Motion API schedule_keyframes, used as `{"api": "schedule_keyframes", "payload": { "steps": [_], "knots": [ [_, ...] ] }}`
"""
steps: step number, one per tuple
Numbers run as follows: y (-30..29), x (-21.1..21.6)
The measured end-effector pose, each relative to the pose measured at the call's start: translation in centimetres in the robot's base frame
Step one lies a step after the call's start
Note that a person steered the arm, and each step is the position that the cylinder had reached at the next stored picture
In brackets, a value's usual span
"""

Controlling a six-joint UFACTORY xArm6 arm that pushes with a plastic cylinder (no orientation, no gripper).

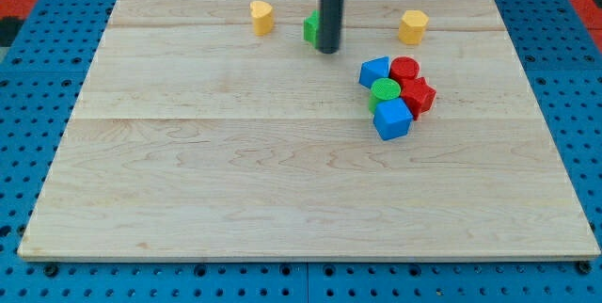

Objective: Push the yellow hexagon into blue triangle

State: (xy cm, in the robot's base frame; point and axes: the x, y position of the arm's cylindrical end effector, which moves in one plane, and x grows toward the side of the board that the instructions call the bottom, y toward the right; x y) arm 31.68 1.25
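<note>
— Where is your tip just now?

— My tip (327,51) rests on the wooden board (235,181) near the view's top, right against a green block (309,29) that it partly hides. It is a bare rod, with nothing to open or close and nothing held.

— And the block you want?

— The yellow hexagon (412,26) stands alone toward the view's upper right, well apart from my tip. The blue triangle (374,71) lies below it and a little to the view's left, at the upper left corner of a tight cluster with a red cylinder (404,68), a green cylinder (385,89), a red block (419,96) and a blue cube (392,119).

— How will it handle?

— I judge it small, light and stiff, sliding easily on the smooth wood. Its flat sides could make it spin or slip off if I push off-centre.

— So where do you press?

— On its upper right side, straight through its middle toward the triangle, gently, since the red cylinder sits close by.
</note>
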Motion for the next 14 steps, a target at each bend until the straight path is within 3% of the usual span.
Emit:
{"api": "schedule_keyframes", "payload": {
  "steps": [2, 3, 4, 5, 8, 9, 11, 14],
  "knots": [
    [10.5, -3.0],
    [14.0, -7.2],
    [14.0, -9.8],
    [19.3, -9.4],
    [12.4, -1.9],
    [15.6, -0.6],
    [9.7, 0.4],
    [6.2, 2.6]
  ]
}}
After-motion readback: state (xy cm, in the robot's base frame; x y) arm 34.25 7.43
